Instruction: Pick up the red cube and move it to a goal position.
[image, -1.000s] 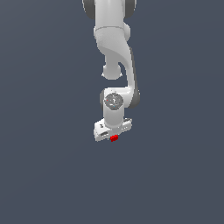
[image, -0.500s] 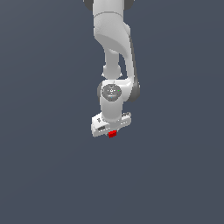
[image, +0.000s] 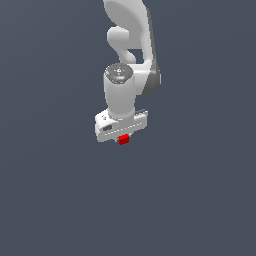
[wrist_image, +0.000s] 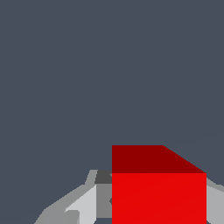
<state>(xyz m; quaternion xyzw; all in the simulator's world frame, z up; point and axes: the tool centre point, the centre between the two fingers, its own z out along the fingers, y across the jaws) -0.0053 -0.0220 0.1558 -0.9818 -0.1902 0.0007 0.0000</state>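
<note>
Red cube (image: 123, 140), flat-faced, sharp-edged, between white fingers (wrist_image: 83, 203).

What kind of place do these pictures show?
Most likely a bare simulated test scene: a plain grey-blue backdrop, one white robot arm, and a flat-shaded red cube at its end effector.

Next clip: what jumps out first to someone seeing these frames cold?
The bright red cube stands out against the flat grey-blue backdrop, sitting just under the white gripper near the middle of the exterior view. Above it the white arm rises to the top edge. In the wrist view the cube looms large between the grey fingers, which appear closed on it.
</note>
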